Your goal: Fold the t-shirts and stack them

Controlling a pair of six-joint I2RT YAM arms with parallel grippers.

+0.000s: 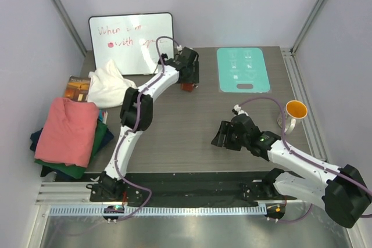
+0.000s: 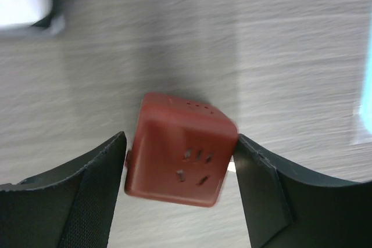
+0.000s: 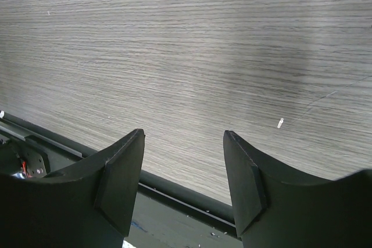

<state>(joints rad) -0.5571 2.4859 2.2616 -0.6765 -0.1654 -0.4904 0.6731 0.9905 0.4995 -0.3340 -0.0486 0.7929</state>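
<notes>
Reaching far, the left end effector [image 2: 181, 143] opens around a red cube [image 2: 174, 172], one finger on each side. The right end effector [image 3: 183, 137] is partly open and holds nothing, over the worktop [image 1: 174, 137]. At the left, a pink shirt [image 1: 70, 129] lies on green [image 1: 102, 137] and navy [image 1: 36, 137] shirts. A white shirt [image 1: 107, 88] sits crumpled behind them.

The desk top [image 1: 174, 137] is matt grey wood-grain laminate. The red cube [image 2: 180, 155] is smooth plastic with a dull sheen. The left gripper [image 2: 181, 143] has matt black plastic fingers [image 2: 87, 196], one face finely textured. At the left edge, the salmon-pink t-shirt [image 1: 70, 132], white t-shirt [image 1: 107, 85], dark green t-shirt [image 1: 100, 139] and navy t-shirt [image 1: 36, 139] are soft matt cloth. The whiteboard [image 1: 131, 42] is glossy, the teal mat [image 1: 243, 69] smooth, and the mug [image 1: 289, 122] glazed. A ribbed bare-metal rail [image 1: 157, 210] lines the near edge.
</notes>
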